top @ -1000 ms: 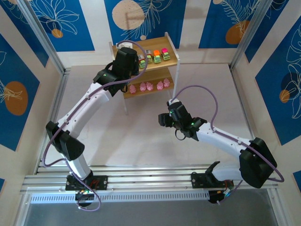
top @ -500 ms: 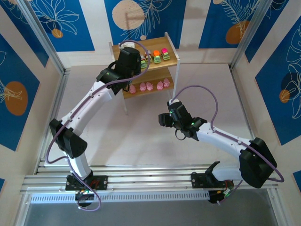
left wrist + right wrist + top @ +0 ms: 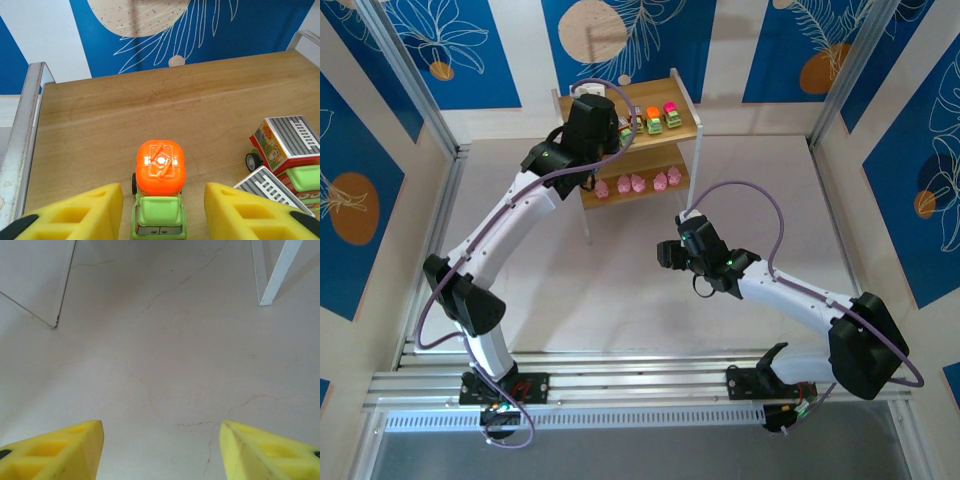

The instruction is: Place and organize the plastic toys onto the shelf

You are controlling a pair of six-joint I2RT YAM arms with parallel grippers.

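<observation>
Nearest the bases, the right tool (image 3: 160, 429) hangs over bare table (image 3: 165, 365), a little toward 3 o'clock from the table's middle. Its jaws are spread wide with nothing between them, and a white leg (image 3: 280, 270) of the shelf shows at its 1 o'clock.

Farther out, at 12 o'clock on the table, stands the shelf (image 3: 660, 95). A row of pink pigs (image 3: 638, 183) lies on its lower board.

The left tool (image 3: 162, 189) is over the 9 o'clock end of the top board. Its jaws are partly apart and straddle an orange-topped green toy (image 3: 160, 172), which stands on the board with a gap on either side, gripped by neither jaw. At that toy's 3 o'clock sit two striped-roofed toys (image 3: 285, 142) (image 3: 270, 185).
</observation>
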